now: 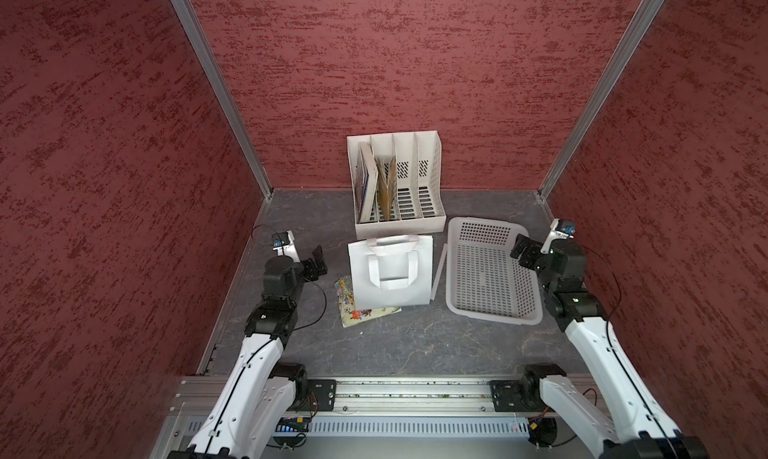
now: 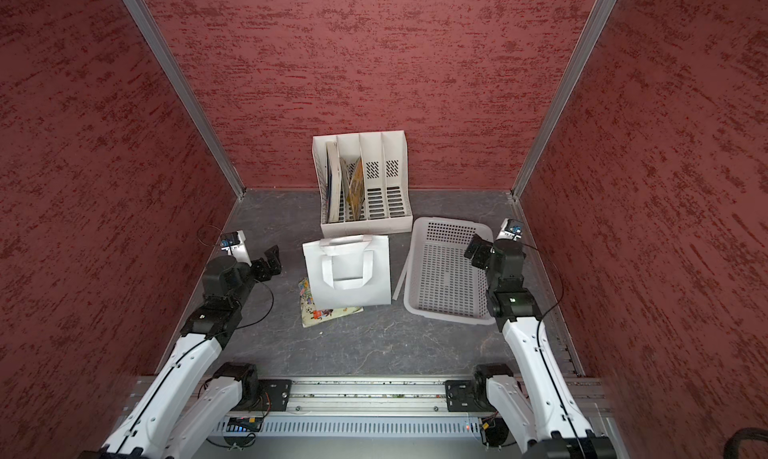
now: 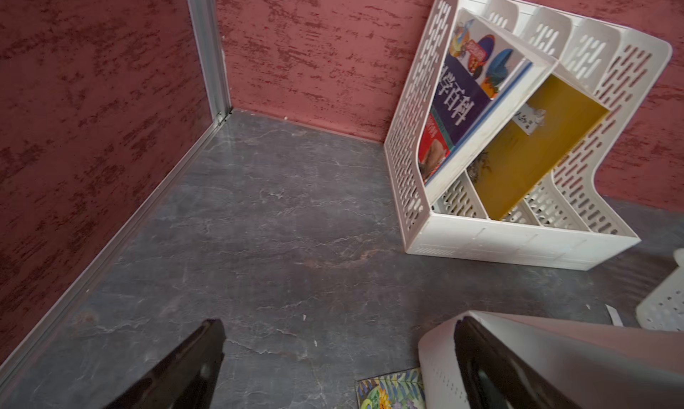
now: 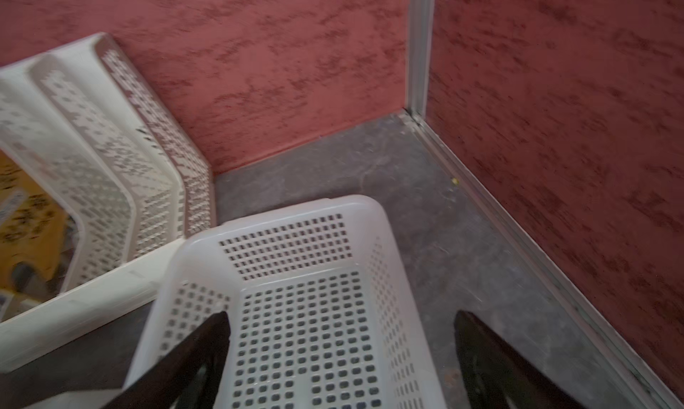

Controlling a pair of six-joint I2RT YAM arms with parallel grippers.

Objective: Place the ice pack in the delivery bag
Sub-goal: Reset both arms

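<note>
At the left gripper (image 1: pixel 316 262): spread wide, nothing between the fingers, hanging over bare bench (image 1: pixel 407 340) just left of the delivery bag (image 1: pixel 399 290). We'd guess it's parked open so it's ready for a grab.
Right gripper (image 1: pixel 521 251): same deal, wide apart and empty, hovering over the right side of the basket (image 1: pixel 484 230). In the right wrist view one finger sits over the mesh and the other past the rim.
Delivery bag: standing upright on the bench between the two grippers, handles folded on top, mouth end up. Upright like that, the mouth is at the top, so we reckon anything has to go in from above.
Ice pack (image 1: pixel 353 309): we take the flat flowery pouch for it. It's not in the bag yet. It's on the bench with the bag's near left corner standing over part of it, and the left gripper is the nearer one.
Basket: empty as far as we can see, just right of the bag. Probably only clutter here.
File rack: against the back wall behind the bag, a couple of books (image 1: pixel 365 178) in its left slots, out of the way.
Arms: left arm (image 1: pixel 249 365) and right arm (image 1: pixel 594 344) both reach forward from the front rail with wrists raised, roughly mirrored either side of the bag. Neither touches anything.
</note>
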